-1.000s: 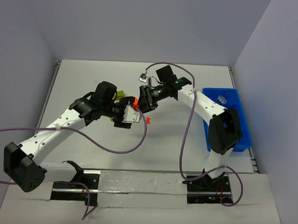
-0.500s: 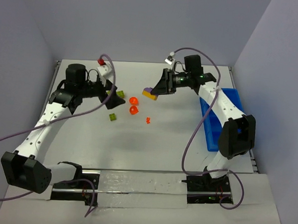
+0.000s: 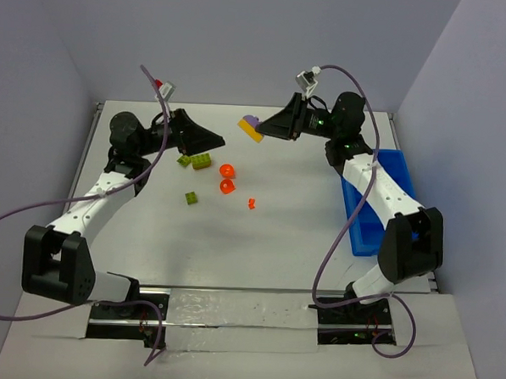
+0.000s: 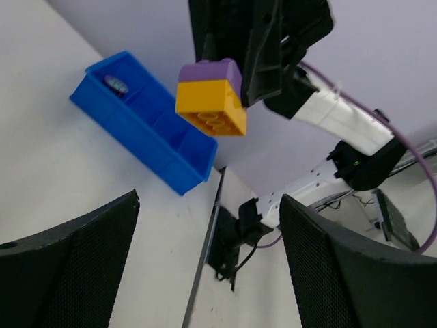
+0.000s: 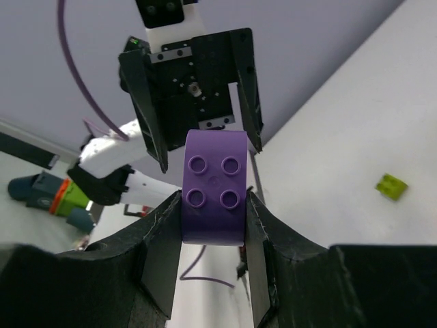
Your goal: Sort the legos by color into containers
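At the near edge of the table [image 3: 275, 250], the two arm bases stood bolted side by side, and both arms were raised clear of the surface. Nearest among the loose pieces lay a small orange piece [image 3: 251, 204] and, to its left and well apart from it, a single lime-green brick [image 3: 190, 198]. Beyond these sat one rounded orange piece [image 3: 226, 187], with a second rounded orange piece [image 3: 227, 169] just behind it. Further back and to the left, a pair of lime-green bricks [image 3: 202, 160] lay just beside each other. Along the right side of the table lay the blue tray [image 3: 400, 170], partly hidden by the right arm. None of the listed pieces was in it. The left wrist view showed one small pale item [image 4: 116, 84] in its end compartment, too small to identify. Above the pair of lime-green bricks, the left gripper [image 3: 213, 139] hung in the air and pointed toward the right arm. Its jaws stood wide apart with nothing between them. Farthest back, near the rear wall, the right gripper [image 5: 214, 205] was held aloft and clamped on both sides of a purple brick [image 5: 214, 184]. A yellow brick [image 4: 210, 106] was attached to the purple one.
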You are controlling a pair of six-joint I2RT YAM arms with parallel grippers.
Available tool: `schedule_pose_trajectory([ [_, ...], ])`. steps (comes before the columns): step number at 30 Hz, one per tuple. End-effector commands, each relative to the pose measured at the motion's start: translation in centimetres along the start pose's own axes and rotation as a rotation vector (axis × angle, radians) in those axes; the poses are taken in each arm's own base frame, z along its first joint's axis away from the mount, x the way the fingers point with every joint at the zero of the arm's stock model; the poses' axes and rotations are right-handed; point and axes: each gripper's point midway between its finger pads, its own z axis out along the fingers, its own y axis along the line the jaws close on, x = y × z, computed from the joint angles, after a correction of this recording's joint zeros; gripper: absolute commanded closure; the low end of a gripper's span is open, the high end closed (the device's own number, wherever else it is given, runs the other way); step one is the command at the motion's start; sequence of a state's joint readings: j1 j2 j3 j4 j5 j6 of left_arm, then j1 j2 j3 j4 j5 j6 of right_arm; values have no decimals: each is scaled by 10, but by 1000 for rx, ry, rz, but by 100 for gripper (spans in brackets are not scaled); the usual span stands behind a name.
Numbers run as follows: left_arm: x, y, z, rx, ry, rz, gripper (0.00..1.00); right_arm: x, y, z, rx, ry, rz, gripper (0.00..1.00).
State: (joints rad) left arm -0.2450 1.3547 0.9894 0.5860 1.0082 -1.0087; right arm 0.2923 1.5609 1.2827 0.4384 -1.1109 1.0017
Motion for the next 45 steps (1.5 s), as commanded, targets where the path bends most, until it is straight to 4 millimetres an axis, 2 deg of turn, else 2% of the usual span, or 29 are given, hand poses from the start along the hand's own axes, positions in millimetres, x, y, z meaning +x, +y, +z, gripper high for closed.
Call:
schedule_pose_trajectory([
  [1,-23,-34,9,122,-81,29,12,1,44,11,-145,16,-40,100],
  [8,-25,-25,18,94,-91,21,15,13,43,19,-148,44,-20,100],
  [13,-25,-33,21,136,-91,24,20,19,36,21,-132,58,-12,100],
  [19,-15,-45,24,191,-63,39,25,21,23,24,-102,58,3,100],
  [24,-11,-43,24,192,-55,26,26,21,17,26,-93,54,17,100],
  [30,-13,-46,27,197,-57,23,35,24,5,27,-39,58,-1,100],
  [39,-10,-37,35,172,-39,-2,59,26,7,27,-35,61,-9,100],
  [43,-5,-29,35,140,-15,-16,84,22,9,26,-34,47,-20,100],
  [44,-2,-26,35,132,-7,-12,93,18,7,25,-28,37,-21,100],
  [45,2,-23,34,120,3,-18,98,12,6,23,-21,23,-24,100],
])
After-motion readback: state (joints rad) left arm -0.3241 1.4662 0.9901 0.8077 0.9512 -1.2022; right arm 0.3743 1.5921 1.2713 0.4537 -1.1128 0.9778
